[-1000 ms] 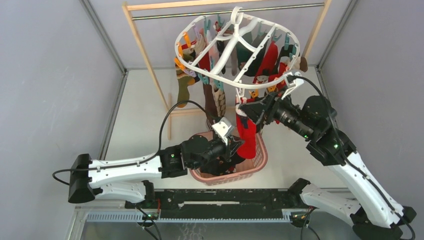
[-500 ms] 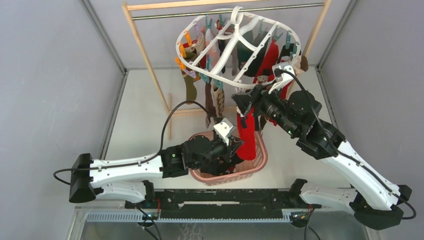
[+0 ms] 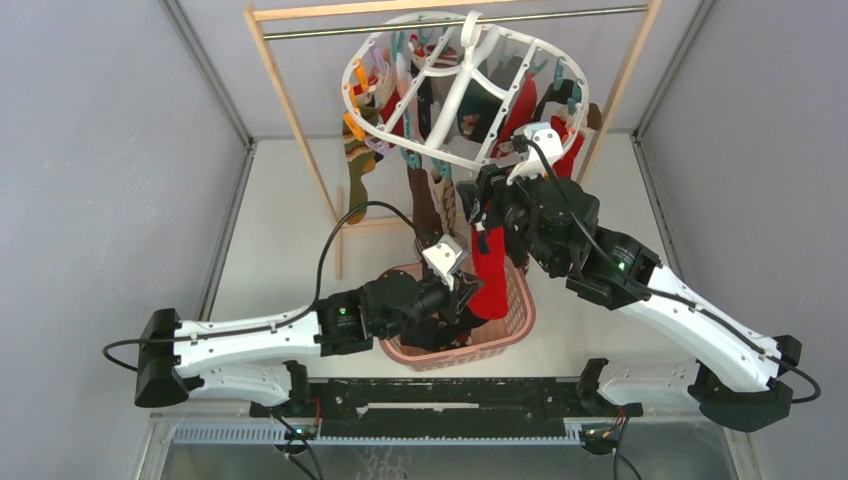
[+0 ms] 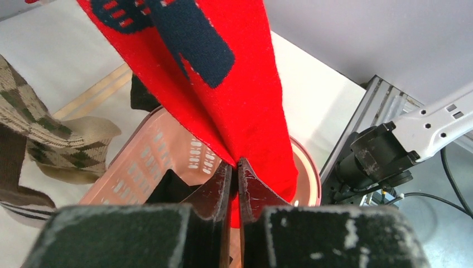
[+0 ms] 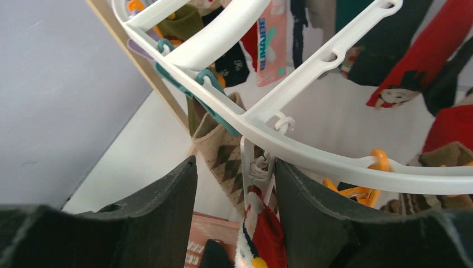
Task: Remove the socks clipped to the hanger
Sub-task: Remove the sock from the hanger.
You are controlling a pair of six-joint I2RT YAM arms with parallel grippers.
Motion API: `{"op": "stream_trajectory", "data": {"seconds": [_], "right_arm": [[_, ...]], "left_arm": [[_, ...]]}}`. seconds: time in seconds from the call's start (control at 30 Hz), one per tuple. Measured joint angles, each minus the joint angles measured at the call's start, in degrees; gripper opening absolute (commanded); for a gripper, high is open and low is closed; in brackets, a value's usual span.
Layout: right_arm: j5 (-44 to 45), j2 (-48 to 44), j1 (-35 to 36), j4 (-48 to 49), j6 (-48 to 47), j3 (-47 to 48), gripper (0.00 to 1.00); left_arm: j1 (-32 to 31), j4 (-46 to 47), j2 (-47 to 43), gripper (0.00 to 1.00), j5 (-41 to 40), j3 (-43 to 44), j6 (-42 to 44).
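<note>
top external: high above and behind the arm bases, looking down and forward across the tabletop (image 3: 280, 230) to the hanger (image 3: 452, 100); far, takes in both arms.
left wrist: behind the left gripper (image 4: 235, 167), looking down along the red sock (image 4: 245, 106) over the pink basket (image 4: 139, 162); very near.
right wrist: behind the right gripper (image 5: 234, 167), tilted down at the hanger's rim and a white clip (image 5: 254, 167); very near.
shared: top and left wrist both show sock and basket; top and right wrist both show the hanger rim.
</note>
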Motion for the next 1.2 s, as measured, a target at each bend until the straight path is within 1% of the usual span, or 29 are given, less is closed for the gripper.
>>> {"op": "stream_trajectory", "data": {"seconds": [0.3, 0.67, 0.83, 1.0, 1.07, 1.2], "right_arm": [[6.3, 0.5, 0.8, -1.3, -1.4, 2.1, 0.57], [10.1, 2.7, 1.0, -4.7, -1.5, 4.9, 0.55], [10.5, 3.8, 0.1, -6.3, -1.4, 6.4, 0.54], [10.3, 4.4, -1.2, -7.5, -1.2, 6.8, 0.47], [9.9, 4.5, -1.8, -7.8, -1.2, 6.8, 0.42], [8.7, 4.7, -3.1, -8.0, -0.8, 6.8, 0.28]], "left_arm": [[0.0, -0.9, -3.5, 0.09, -0.4, 0.0, 0.0], [0.0, -1.7, -4.2, 0.09, -1.4, 0.0, -0.1], [0.0, -1.8, -4.5, 0.09, -1.5, -0.1, -0.1], [0.0, -2.0, -5.0, 0.09, -1.5, -0.1, -0.2], [0.0, -2.1, -5.2, 0.09, -1.5, -0.1, -0.1], [0.0, -2.2, -5.2, 0.09, -1.5, -0.1, -0.2]]}}
